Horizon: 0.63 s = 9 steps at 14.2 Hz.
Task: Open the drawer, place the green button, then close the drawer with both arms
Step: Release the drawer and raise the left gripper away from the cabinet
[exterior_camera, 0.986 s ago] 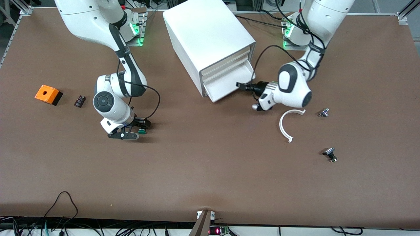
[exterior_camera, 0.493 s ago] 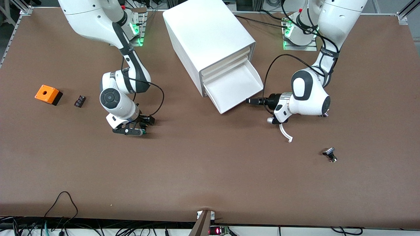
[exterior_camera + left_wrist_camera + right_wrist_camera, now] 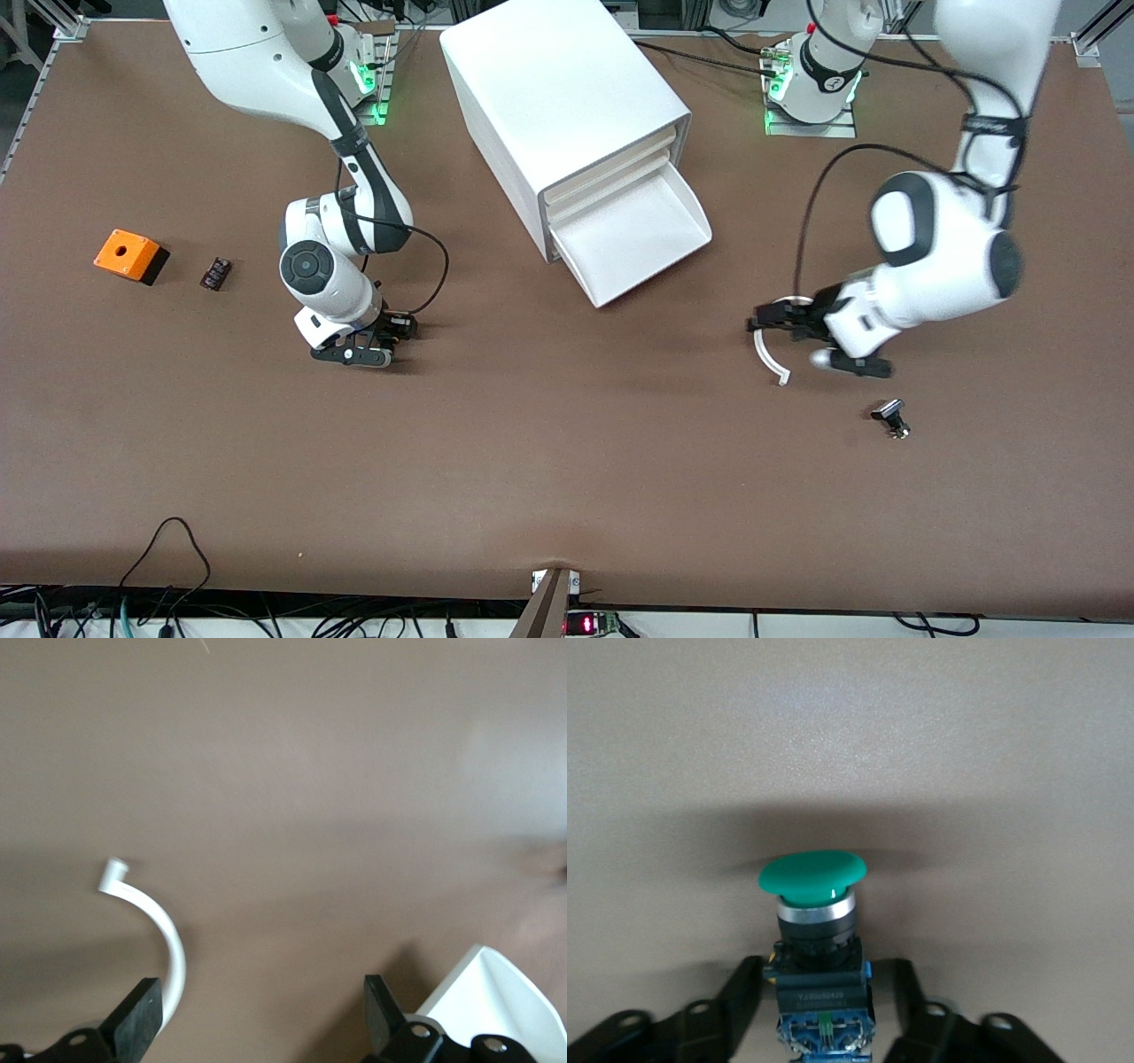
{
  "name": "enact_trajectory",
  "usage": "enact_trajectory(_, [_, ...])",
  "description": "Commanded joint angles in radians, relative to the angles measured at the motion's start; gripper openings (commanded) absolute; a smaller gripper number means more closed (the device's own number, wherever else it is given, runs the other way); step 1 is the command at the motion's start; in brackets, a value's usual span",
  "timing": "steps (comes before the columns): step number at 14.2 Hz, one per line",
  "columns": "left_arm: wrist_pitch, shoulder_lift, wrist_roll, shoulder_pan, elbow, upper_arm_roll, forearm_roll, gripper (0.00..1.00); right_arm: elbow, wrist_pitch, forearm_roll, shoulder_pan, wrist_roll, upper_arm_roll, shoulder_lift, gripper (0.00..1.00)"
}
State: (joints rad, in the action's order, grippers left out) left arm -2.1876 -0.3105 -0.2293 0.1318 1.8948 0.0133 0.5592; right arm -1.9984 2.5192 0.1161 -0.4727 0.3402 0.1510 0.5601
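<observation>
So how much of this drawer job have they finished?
The opening looks done: the drawer stands pulled out, with nothing in it. The right gripper is closing on the button, low over the table. The left gripper, open, hangs over a white curved piece. Placing and closing remain.

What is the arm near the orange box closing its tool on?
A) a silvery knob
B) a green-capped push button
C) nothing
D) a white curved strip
B: the right wrist view shows the right tool closing around the button, its green cap sticking out past the fingers.
</observation>
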Motion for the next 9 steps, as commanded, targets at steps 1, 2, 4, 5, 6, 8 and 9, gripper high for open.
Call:
enact_trajectory(1, [0.064, 0.075, -0.001, -0.053, -0.034, -0.012, -0.121, 1.00, 0.000, 0.010, 0.010, 0.000, -0.001, -0.013, -0.012, 0.38])
enact_trajectory(2, [0.134, 0.111, 0.001, -0.087, -0.066, -0.019, -0.233, 1.00, 0.013, 0.007, 0.007, 0.000, -0.010, -0.021, -0.015, 0.34])
enact_trajectory(4, [0.292, 0.186, 0.004, -0.106, -0.121, -0.018, -0.335, 1.00, 0.035, -0.003, 0.007, 0.000, -0.007, -0.039, -0.026, 0.27])
enact_trajectory(5, [0.349, 0.238, 0.005, -0.125, -0.125, -0.018, -0.384, 1.00, 0.053, -0.005, 0.007, 0.000, -0.007, -0.048, -0.029, 0.24])
enact_trajectory(6, [0.397, 0.295, 0.005, -0.127, -0.123, -0.018, -0.434, 1.00, 0.082, -0.019, 0.002, 0.000, -0.010, -0.053, -0.034, 0.22])
enact_trajectory(8, [0.526, 0.362, 0.039, -0.124, -0.132, -0.030, -0.505, 1.00, 0.177, -0.052, -0.007, 0.000, -0.020, -0.085, -0.034, 0.21])
enact_trajectory(9, [0.579, 0.361, 0.091, -0.123, -0.170, -0.033, -0.522, 1.00, 0.237, -0.071, -0.048, 0.000, -0.036, -0.105, -0.032, 0.21])
